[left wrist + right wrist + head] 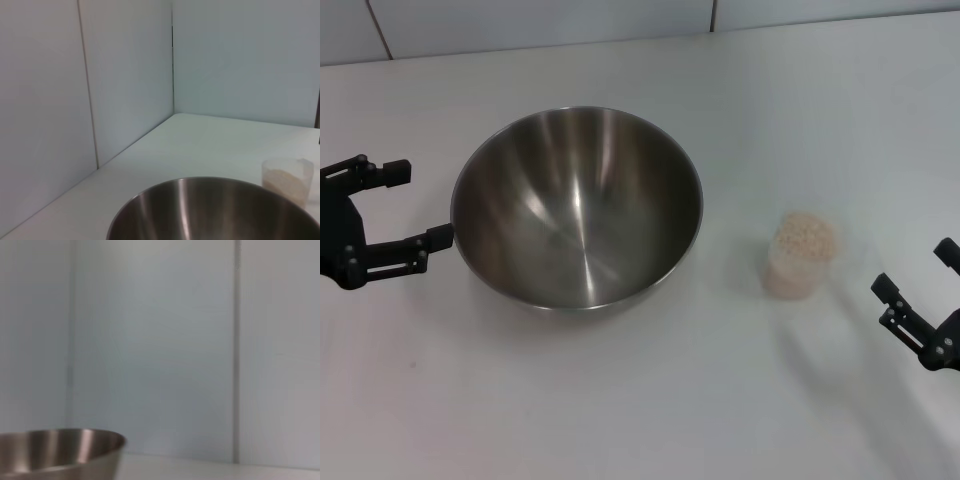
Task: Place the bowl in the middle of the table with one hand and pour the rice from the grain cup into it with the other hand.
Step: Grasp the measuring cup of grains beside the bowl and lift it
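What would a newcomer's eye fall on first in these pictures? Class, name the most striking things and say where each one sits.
The big shiny steel bowl dominates, sitting empty on the white table a little left of centre. To its right, standing apart, is a small clear grain cup full of pale rice. The black left gripper is open at the bowl's left rim, and the right gripper is open at the right edge, short of the cup.
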